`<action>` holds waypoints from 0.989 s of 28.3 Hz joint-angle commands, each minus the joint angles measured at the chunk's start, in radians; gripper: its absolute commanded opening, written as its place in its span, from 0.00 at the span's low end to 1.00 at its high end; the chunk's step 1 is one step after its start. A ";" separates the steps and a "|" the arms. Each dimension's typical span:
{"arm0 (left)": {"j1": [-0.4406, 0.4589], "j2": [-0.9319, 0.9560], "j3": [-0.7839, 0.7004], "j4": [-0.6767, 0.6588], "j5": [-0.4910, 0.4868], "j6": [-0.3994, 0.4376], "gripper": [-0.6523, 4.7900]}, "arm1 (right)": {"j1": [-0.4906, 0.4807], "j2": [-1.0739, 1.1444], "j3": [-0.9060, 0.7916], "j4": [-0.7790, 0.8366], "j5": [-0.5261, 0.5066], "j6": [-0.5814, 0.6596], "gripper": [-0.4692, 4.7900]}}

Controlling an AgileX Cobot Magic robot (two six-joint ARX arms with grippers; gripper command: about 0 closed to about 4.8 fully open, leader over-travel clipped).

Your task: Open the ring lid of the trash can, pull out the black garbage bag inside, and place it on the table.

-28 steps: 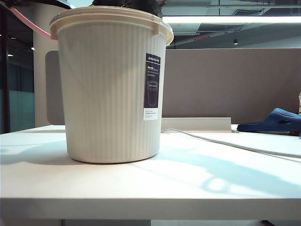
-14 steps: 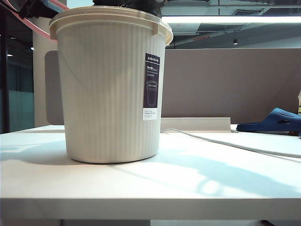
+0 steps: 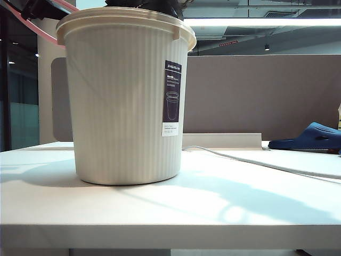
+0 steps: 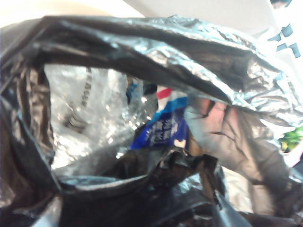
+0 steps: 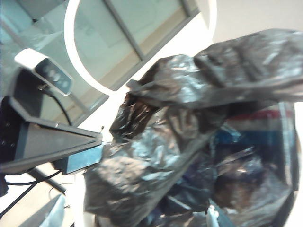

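Observation:
The cream ribbed trash can (image 3: 125, 101) stands on the white table (image 3: 213, 208). The pink ring lid (image 3: 37, 31) hangs tilted off the can's far left side, clear of the rim. The black garbage bag (image 3: 152, 5) pokes just above the rim. In the left wrist view its mouth (image 4: 156, 42) gapes over a blue-and-white wrapper (image 4: 163, 130) and clear plastic, and my left gripper's fingertips show over the folds. The left arm (image 5: 47, 135) reaches to the bag's edge. My right gripper sits over the crumpled bag (image 5: 161, 142), with both pale fingertips (image 5: 211, 213) showing.
A blue slipper (image 3: 311, 136) lies at the table's far right. A pale cable (image 3: 256, 161) runs across the top behind the can. A brown partition (image 3: 256, 96) closes off the back. The table's front edge (image 3: 170, 234) is near the camera.
A dark part of an arm has come into the exterior view's top left corner beside the pink ring lid. The bag's top has shifted slightly above the rim. The can stays put.

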 commanded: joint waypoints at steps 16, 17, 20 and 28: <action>-0.070 0.045 0.164 -0.198 -0.204 -0.020 0.86 | 0.002 -0.003 0.005 0.010 -0.011 0.002 0.81; -0.088 0.063 0.184 -0.222 -0.233 -0.018 0.86 | 0.002 -0.003 0.005 0.010 -0.011 0.002 0.81; -0.127 0.098 0.233 -0.278 -0.284 -0.004 0.86 | 0.002 -0.003 0.005 0.007 -0.010 0.003 0.81; -0.146 0.119 0.250 -0.312 -0.375 -0.002 0.87 | 0.002 -0.003 0.005 -0.007 -0.007 0.003 0.81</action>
